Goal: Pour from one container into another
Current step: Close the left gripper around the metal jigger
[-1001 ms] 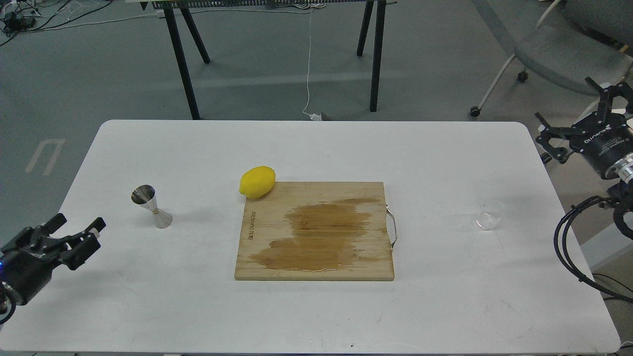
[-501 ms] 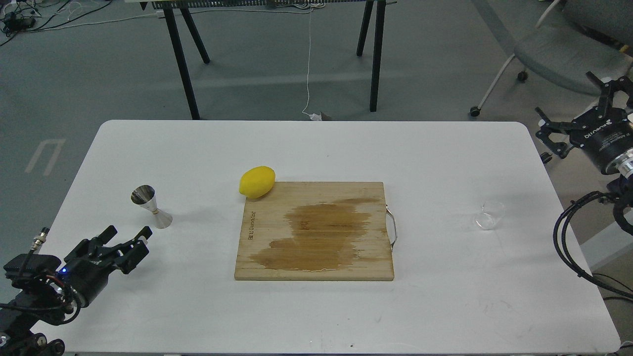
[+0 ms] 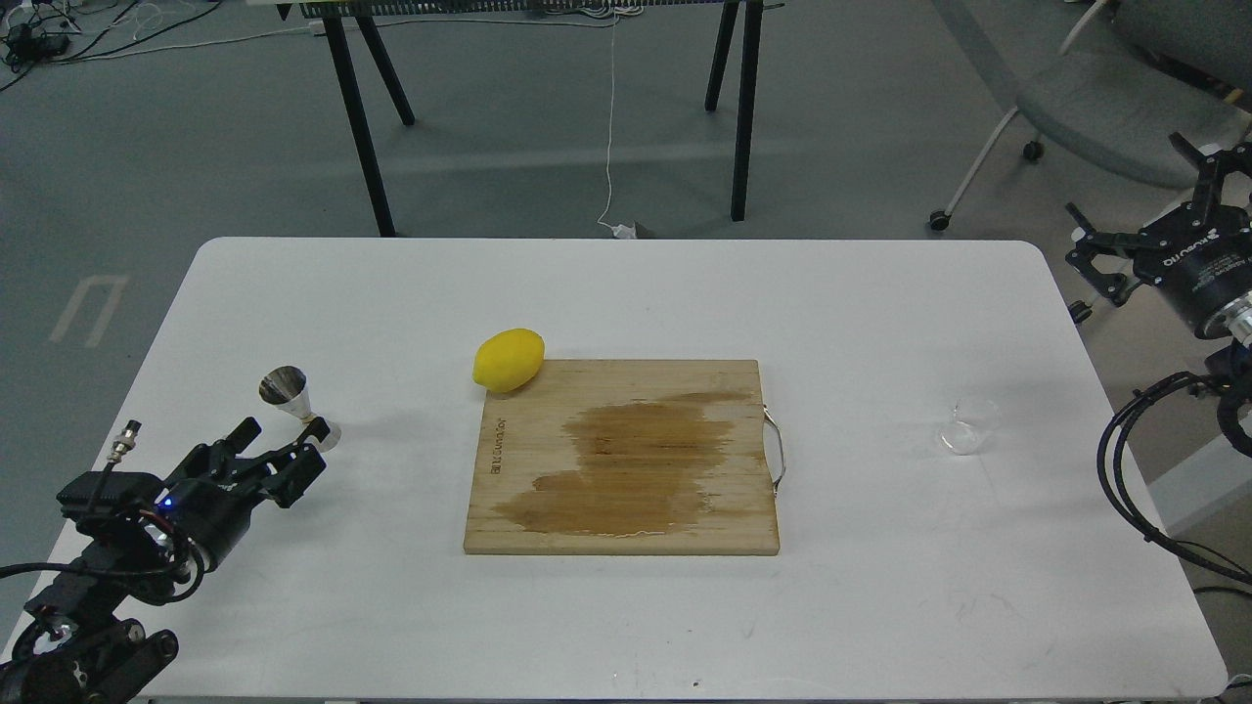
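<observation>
The shiny steel jigger stands upright on the left part of the white table. My left gripper is open just in front of it, and its fingertips cover part of the jigger's base; nothing is held. The small clear glass cup rests on the right side of the table, hard to make out against the white. My right gripper hovers open beyond the table's right edge, well above and to the right of the cup.
A wooden cutting board with a dark wet stain and a metal handle lies mid-table. A yellow lemon sits at its far left corner. An office chair and black trestle legs stand beyond the table.
My left arm has swung in from the left edge, forward and to the right, bringing its open gripper up to the jigger. The right gripper has drifted slightly right and up.
</observation>
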Controlling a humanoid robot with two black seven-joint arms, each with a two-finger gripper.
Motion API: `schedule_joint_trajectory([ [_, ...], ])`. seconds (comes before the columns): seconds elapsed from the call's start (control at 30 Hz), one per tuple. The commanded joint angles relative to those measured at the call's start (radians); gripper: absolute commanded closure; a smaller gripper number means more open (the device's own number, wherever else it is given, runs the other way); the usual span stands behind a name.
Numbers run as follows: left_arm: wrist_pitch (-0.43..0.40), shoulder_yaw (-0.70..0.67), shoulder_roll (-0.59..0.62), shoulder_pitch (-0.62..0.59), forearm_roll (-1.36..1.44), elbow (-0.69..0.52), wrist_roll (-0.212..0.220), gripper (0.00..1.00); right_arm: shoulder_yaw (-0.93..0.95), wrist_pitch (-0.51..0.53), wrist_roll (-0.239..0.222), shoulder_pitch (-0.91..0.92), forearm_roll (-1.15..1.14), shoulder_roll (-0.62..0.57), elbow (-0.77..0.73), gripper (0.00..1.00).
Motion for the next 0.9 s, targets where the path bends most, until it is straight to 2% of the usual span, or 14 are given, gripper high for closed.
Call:
schedule_joint_trajectory([
  [0.0,0.000,0.000,-0.037,-0.015,0.000,0.050,0.000,0.01,0.001,0.000,0.000,0.001,0.000,-0.001,0.000,0.01],
  [0.37,0.000,0.000,-0.117,-0.062,0.000,0.157,0.000,0.01,0.006,0.000,0.000,-0.001,0.000,-0.002,0.000,0.01],
  [0.67,0.000,0.000,-0.171,-0.093,-0.007,0.189,0.000,0.02,0.011,0.000,-0.002,-0.001,0.001,-0.002,0.000,0.01],
  [0.87,0.000,0.000,-0.241,-0.130,-0.004,0.324,0.000,0.14,0.011,0.000,0.000,-0.001,0.001,-0.002,-0.001,0.01],
])
